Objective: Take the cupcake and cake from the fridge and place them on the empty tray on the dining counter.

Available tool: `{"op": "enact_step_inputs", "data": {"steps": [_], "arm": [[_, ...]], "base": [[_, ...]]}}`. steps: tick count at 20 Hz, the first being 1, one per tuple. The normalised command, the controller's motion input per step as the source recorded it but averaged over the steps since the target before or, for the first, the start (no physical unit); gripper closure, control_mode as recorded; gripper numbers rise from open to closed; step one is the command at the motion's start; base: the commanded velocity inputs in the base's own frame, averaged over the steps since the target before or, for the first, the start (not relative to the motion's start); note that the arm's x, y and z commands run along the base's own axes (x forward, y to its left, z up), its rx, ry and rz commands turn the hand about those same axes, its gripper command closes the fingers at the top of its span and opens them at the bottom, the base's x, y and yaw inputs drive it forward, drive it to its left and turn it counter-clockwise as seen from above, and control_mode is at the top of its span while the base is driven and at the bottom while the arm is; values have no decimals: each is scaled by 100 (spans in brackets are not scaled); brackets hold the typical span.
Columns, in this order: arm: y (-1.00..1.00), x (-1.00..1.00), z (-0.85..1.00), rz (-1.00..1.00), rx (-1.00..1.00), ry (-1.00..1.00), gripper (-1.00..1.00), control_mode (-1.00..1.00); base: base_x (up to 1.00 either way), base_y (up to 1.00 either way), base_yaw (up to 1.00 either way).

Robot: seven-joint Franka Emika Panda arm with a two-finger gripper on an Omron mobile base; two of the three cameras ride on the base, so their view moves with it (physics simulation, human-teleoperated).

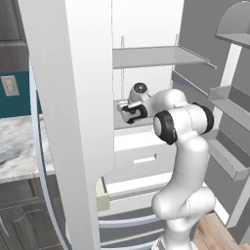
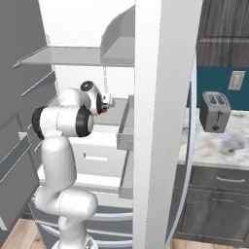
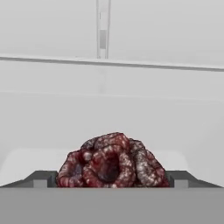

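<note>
One cake (image 3: 111,161) on fridge (image 1: 146,29) shelf, at 6 o'clock in hand view, flanked by spread gripper (image 3: 111,180) fingertips (image 3: 40,180). One toaster (image 2: 214,111) on bench (image 2: 228,141).

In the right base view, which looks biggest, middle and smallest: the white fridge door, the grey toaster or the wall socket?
1. Tall white open fridge door, helped by being nearest the camera.
2. Boxy grey metal toaster.
3. Small pale rectangular wall socket.
</note>
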Motion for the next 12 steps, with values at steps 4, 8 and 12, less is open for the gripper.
{"op": "enact_step_inputs", "data": {"steps": [4, 8, 12], "arm": [[0, 14, -28, 0, 0, 4, 100, -100], [0, -61, 4, 0, 0, -11, 100, -100], [-11, -100, 52, -3, 0, -32, 100, -100]], "base": [[0, 0, 0], [0, 0, 0], [0, 0, 0]]}}
